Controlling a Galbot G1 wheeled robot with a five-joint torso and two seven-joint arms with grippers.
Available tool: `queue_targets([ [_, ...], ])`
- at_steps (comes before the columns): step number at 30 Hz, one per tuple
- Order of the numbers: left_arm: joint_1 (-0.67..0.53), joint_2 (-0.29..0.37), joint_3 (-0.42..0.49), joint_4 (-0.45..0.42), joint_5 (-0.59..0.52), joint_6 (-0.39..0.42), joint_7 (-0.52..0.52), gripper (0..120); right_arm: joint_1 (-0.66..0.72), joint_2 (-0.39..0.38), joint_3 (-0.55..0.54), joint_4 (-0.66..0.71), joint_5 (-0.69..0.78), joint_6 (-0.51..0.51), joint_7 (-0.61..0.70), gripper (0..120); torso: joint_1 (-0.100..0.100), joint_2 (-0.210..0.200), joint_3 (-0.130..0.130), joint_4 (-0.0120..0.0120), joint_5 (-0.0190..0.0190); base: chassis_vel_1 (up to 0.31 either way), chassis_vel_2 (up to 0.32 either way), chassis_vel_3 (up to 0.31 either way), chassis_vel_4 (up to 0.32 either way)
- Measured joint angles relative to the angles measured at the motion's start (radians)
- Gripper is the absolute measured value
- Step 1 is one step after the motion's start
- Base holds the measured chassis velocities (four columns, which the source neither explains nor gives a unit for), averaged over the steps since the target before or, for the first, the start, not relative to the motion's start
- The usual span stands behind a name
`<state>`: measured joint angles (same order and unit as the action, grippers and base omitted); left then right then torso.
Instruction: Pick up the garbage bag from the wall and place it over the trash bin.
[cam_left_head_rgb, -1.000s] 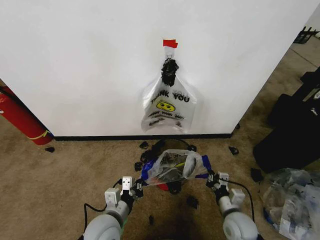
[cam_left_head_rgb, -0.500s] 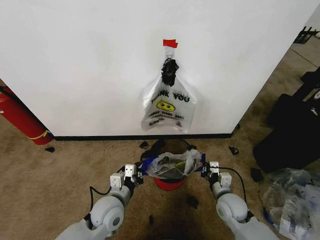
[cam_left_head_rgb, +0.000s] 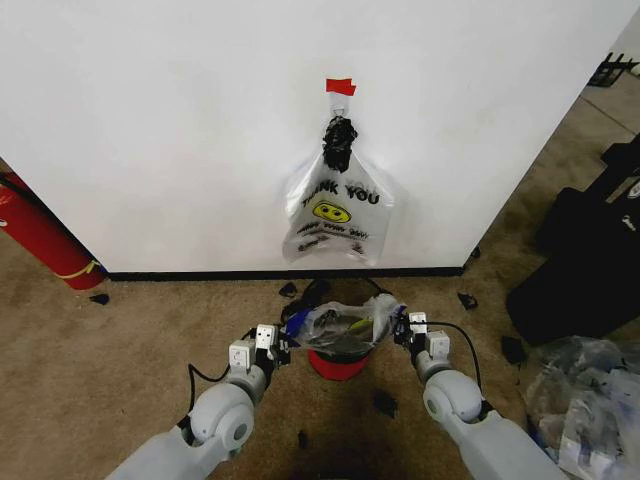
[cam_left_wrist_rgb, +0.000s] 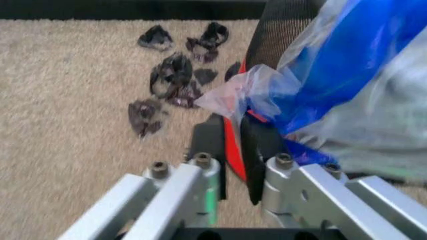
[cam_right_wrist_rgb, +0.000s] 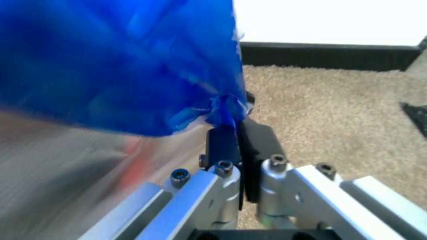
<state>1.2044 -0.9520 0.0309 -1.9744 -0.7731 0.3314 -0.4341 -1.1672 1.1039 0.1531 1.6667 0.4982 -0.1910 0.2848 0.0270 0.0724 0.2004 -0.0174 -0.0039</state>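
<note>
The head camera looks forward and down from above both arms, taking in the white wall (cam_left_head_rgb: 150, 120), the beige carpet (cam_left_head_rgb: 100, 350) and, low in the middle of the view, the small round red trash bin with a black rim (cam_left_head_rgb: 338, 366) under the crinkly see-through garbage bag with blue strips (cam_left_head_rgb: 342, 328). The left wrist camera sits just behind the left gripper (cam_left_wrist_rgb: 231, 147), well above the floor, facing along its fingers toward the bin's side and the wall's black baseboard (cam_left_wrist_rgb: 120, 9). The right wrist camera looks along the right gripper (cam_right_wrist_rgb: 237, 145), close against the bag's blue plastic. All three views share the bag, carpet and baseboard.
</note>
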Motion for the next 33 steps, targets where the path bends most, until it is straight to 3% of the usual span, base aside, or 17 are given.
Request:
queue_targets([
  [10, 0.216, 0.006, -0.097, -0.105, 0.179, -0.073, 0.062, 46, -0.194, 0.008, 0.124, 0.085, -0.177, 0.138, -0.095, 36, 0.000, 0.000, 0.000, 0.0001, 0.0000, 0.000, 0.000, 0.000, 0.000],
  [15, 0.336, -0.023, -0.121, -0.171, 0.289, -0.148, 0.083, 67, -0.303, 0.031, 0.226, 0.101, -0.282, 0.304, -0.195, 57, 0.000, 0.000, 0.000, 0.0000, 0.0000, 0.000, 0.000, 0.000, 0.000],
  [24, 0.444, -0.031, -0.137, -0.262, 0.395, -0.269, 0.098, 98, -0.412, 0.080, 0.362, 0.135, -0.352, 0.488, -0.272, 90, 0.000, 0.000, 0.000, 0.0002, 0.0001, 0.000, 0.000, 0.000, 0.000],
  [25, 0.444, -0.031, -0.137, -0.262, 0.395, -0.269, 0.098, 98, -0.412, 0.080, 0.362, 0.135, -0.352, 0.488, -0.272, 90, 0.000, 0.000, 0.000, 0.0002, 0.0001, 0.000, 0.000, 0.000, 0.000],
  [30, 0.392, -0.017, -0.139, -0.277, 0.395, -0.348, 0.129, 100, -0.502, 0.176, 0.461, 0.179, -0.371, 0.712, -0.329, 100, 0.000, 0.000, 0.000, 0.0003, 0.0000, 0.000, 0.000, 0.000, 0.000],
  [33, 0.338, -0.023, -0.134, -0.263, 0.394, -0.366, 0.147, 100, -0.549, 0.234, 0.490, 0.231, -0.373, 0.742, -0.309, 100, 0.000, 0.000, 0.000, -0.0001, 0.0003, 0.000, 0.000, 0.000, 0.000],
])
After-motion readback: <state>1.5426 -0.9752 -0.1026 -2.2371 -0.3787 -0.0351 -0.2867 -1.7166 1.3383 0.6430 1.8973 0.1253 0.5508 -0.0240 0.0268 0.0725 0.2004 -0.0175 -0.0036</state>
